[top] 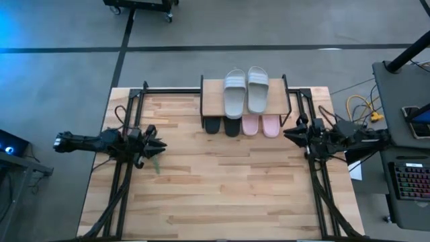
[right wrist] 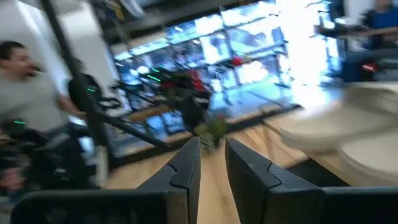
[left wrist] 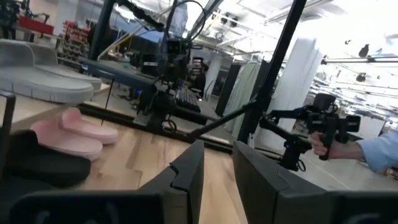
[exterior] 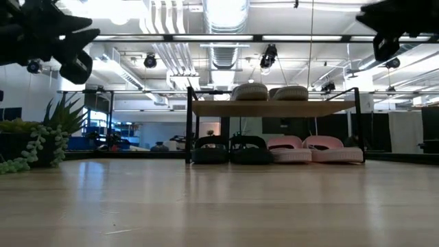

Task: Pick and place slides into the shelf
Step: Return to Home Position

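Note:
The shelf (top: 212,101) stands at the table's far middle. Two grey slides (top: 246,92) lie side by side on its wooden top board. Beneath the board, a black pair (top: 222,126) and a pink pair (top: 261,125) rest on their soles, heels toward the near edge. My left gripper (top: 160,144) hovers at the table's left side, pointing level toward the right. My right gripper (top: 287,134) hovers at the right side, beside the shelf's end, pointing left. In the wrist views each gripper (left wrist: 217,149) (right wrist: 212,144) shows a narrow gap with nothing in it.
Black frame rails (top: 121,181) run along the table's left and right sides. A green plant (exterior: 34,137) stands on the table under my left gripper. A person's hand with a camera rig (left wrist: 336,146) and a seated person (right wrist: 25,81) show beyond the table. Bare wood (top: 222,188) fills the near half.

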You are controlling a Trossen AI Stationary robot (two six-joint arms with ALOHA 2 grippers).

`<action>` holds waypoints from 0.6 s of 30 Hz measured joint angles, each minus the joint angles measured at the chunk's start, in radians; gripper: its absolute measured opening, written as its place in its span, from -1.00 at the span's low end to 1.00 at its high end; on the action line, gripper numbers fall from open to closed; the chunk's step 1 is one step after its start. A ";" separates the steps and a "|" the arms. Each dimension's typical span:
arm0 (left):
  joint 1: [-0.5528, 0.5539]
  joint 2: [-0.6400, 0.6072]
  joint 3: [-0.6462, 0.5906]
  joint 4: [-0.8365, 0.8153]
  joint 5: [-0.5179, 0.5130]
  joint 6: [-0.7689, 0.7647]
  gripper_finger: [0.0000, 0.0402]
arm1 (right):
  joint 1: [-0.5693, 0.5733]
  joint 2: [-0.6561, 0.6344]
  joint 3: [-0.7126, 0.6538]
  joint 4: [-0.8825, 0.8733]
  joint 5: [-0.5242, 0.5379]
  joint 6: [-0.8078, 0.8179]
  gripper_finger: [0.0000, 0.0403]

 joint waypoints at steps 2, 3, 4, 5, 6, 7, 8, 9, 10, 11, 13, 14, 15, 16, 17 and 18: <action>0.000 -0.004 0.000 -0.012 0.003 -0.007 -0.64 | 0.000 -0.011 -0.016 -0.018 0.029 -0.002 -0.66; 0.000 -0.003 -0.001 -0.019 0.004 -0.016 -0.64 | 0.000 -0.010 -0.018 -0.012 0.032 -0.002 -0.66; 0.000 -0.004 -0.004 -0.031 0.007 -0.023 -0.64 | 0.000 -0.010 -0.020 -0.010 0.031 -0.001 -0.66; 0.000 -0.003 -0.007 -0.036 0.011 -0.025 -0.64 | 0.000 -0.011 -0.022 -0.013 0.025 0.007 -0.66; 0.000 0.001 -0.011 -0.035 0.016 -0.026 -0.64 | 0.000 -0.009 -0.024 -0.013 0.022 0.013 -0.66; 0.000 0.002 -0.015 -0.034 0.019 -0.028 -0.64 | 0.000 -0.009 -0.028 -0.013 0.021 0.020 -0.66; 0.000 0.000 -0.016 -0.037 0.021 -0.033 -0.64 | 0.000 -0.010 -0.033 -0.015 0.021 0.023 -0.66; 0.000 -0.003 -0.016 -0.048 0.021 -0.040 -0.64 | 0.000 -0.010 -0.037 -0.015 0.021 0.025 -0.66; 0.000 -0.003 -0.016 -0.065 0.021 -0.044 -0.64 | 0.000 -0.010 -0.040 -0.015 0.021 0.028 -0.66; 0.000 -0.001 -0.016 -0.081 0.022 -0.049 -0.64 | 0.000 -0.010 -0.044 -0.014 0.021 0.033 -0.66; 0.000 -0.002 -0.016 -0.091 0.024 -0.048 -0.64 | 0.000 -0.010 -0.052 -0.013 0.021 0.050 -0.66; 0.000 -0.002 -0.017 -0.097 0.024 -0.046 -0.64 | 0.000 -0.010 -0.058 -0.013 0.021 0.061 -0.66; 0.000 0.000 -0.017 -0.106 0.024 -0.047 -0.64 | 0.000 -0.010 -0.064 -0.015 0.021 0.072 -0.66; 0.000 0.003 -0.017 -0.110 0.022 -0.051 -0.64 | 0.000 -0.010 -0.070 -0.014 0.020 0.085 -0.66; 0.000 0.006 -0.017 -0.107 0.020 -0.052 -0.64 | 0.000 -0.010 -0.076 -0.014 0.015 0.095 -0.66; 0.000 0.006 -0.017 -0.107 0.019 -0.060 -0.64 | 0.000 -0.010 -0.083 -0.014 0.012 0.102 -0.66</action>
